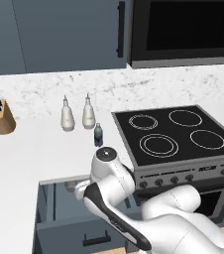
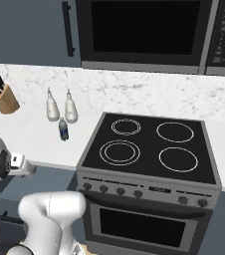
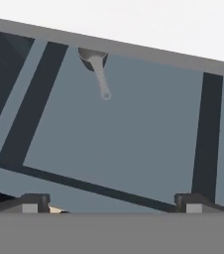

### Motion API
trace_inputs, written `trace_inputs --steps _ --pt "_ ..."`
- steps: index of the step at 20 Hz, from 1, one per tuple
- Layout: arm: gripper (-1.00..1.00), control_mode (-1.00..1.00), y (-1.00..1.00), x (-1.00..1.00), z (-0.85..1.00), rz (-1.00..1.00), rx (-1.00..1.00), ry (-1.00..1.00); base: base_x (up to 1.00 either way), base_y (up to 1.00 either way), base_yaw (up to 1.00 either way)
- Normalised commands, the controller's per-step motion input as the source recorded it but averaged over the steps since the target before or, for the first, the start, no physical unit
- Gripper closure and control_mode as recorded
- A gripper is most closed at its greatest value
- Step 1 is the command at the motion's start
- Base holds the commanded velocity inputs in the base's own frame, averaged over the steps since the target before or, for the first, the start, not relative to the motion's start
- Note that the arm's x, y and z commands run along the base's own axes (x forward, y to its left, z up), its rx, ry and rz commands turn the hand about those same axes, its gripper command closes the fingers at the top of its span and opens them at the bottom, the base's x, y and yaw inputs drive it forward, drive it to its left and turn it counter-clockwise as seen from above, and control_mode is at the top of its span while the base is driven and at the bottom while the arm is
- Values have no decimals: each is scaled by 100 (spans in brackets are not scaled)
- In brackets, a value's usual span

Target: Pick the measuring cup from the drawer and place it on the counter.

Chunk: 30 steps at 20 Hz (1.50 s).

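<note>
The drawer (image 1: 59,218) stands pulled out below the white worktop (image 1: 20,158), its slate-blue floor bare apart from the measuring cup (image 3: 95,62). That little grey cup lies on the drawer floor hard against the back wall, partly tucked under the worktop's edge, with its straight handle pointing out toward the drawer front. In the left base view a bit of it (image 1: 71,186) shows just left of the arm, under the worktop's lip.

The pincer (image 3: 109,201) hangs above the open drawer, looking down into it. Its two dark tips sit wide apart at the bottom of the hand view, nothing between them, so it is open and well short of the cup.

On the worktop, left of the black stove top (image 1: 176,134), two white bottles (image 1: 68,116) stand side by side by the speckled backsplash, with a small dark-green bottle (image 1: 98,135) just in front of them, nearer the stove. A wooden knife block (image 1: 3,119) sits far to the left. Slate-blue wall cabinets (image 1: 69,32) and a microwave (image 2: 149,32) hang above.
</note>
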Motion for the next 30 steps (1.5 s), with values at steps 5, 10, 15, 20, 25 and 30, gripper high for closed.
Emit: trace_inputs --steps 5,10,15,20,25,30 --pt "-100 -100 1 20 -41 0 0 1 0 0 0" --pt "-100 -100 3 30 -34 0 0 0 0 0 0" --pt "-100 -100 8 37 -20 0 0 0 0 0 0" --pt "-100 -100 21 16 -15 0 0 0 0 0 0" --pt "-100 -100 11 14 -10 0 0 0 0 0 0" --pt "-100 -100 4 20 -13 0 0 0 0 0 0"
